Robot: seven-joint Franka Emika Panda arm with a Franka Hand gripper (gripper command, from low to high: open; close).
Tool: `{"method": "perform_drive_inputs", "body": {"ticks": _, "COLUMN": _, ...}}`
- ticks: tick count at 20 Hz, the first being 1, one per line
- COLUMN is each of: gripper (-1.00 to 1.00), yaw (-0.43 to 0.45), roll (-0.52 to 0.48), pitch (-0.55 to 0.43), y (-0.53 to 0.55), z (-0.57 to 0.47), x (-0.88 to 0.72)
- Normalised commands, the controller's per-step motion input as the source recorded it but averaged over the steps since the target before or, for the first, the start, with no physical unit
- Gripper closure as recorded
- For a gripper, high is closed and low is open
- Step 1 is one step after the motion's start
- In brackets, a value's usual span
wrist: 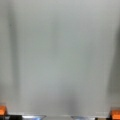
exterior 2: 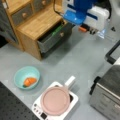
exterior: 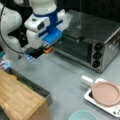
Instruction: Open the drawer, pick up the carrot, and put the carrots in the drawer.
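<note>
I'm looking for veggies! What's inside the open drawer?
Something green lies inside the drawer. Its back part is hidden under the cabinet top, so anything there can't be seen. The gripper hangs near the drawer, at a front view's right.

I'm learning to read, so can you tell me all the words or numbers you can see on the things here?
No words or numbers can be read anywhere.
The silver toaster oven's black round knobs: any marks too blurred to read.
The white cooker base under the pink round pan: dark buttons only, unreadable.
The blue-and-white robot tool: no label visible.
</note>
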Motion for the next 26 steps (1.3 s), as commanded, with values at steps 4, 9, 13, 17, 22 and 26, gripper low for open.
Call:
{"method": "perform_drive_inputs", "body": {"ticks": 4, "gripper": -1.0, "yaw": 0.13, "roll": 0.002, "pitch": 0.072, "y": -0.18, "z": 0.07, "x": 0.14}}
{"method": "perform_drive_inputs", "body": {"ticks": 9, "gripper": -1.0, "yaw": 0.147, "roll": 0.008, "pitch": 0.053, "y": -0.29, "z": 0.01, "x": 0.15}}
{"method": "perform_drive_inputs", "body": {"ticks": 13, "gripper": -1.0, "yaw": 0.139, "roll": 0.009, "pitch": 0.056, "y": -0.29, "z": 0.0, "x": 0.15}}
{"method": "perform_drive_inputs", "body": {"ticks": 17, "gripper": -1.0, "yaw": 0.122, "roll": -0.047, "pitch": 0.054, "y": -0.31, "z": 0.0, "x": 0.17}}
{"method": "perform_drive_inputs", "body": {"ticks": 22, "gripper": -1.0, "yaw": 0.135, "roll": -0.072, "pitch": 0.026, "y": -0.33, "z": 0.01, "x": 0.18}}
{"method": "perform_drive_inputs", "body": {"ticks": 26, "gripper": -1.0, "yaw": 0.12, "roll": -0.111, "pitch": 0.037, "y": -0.27, "z": 0.0, "x": 0.16}}
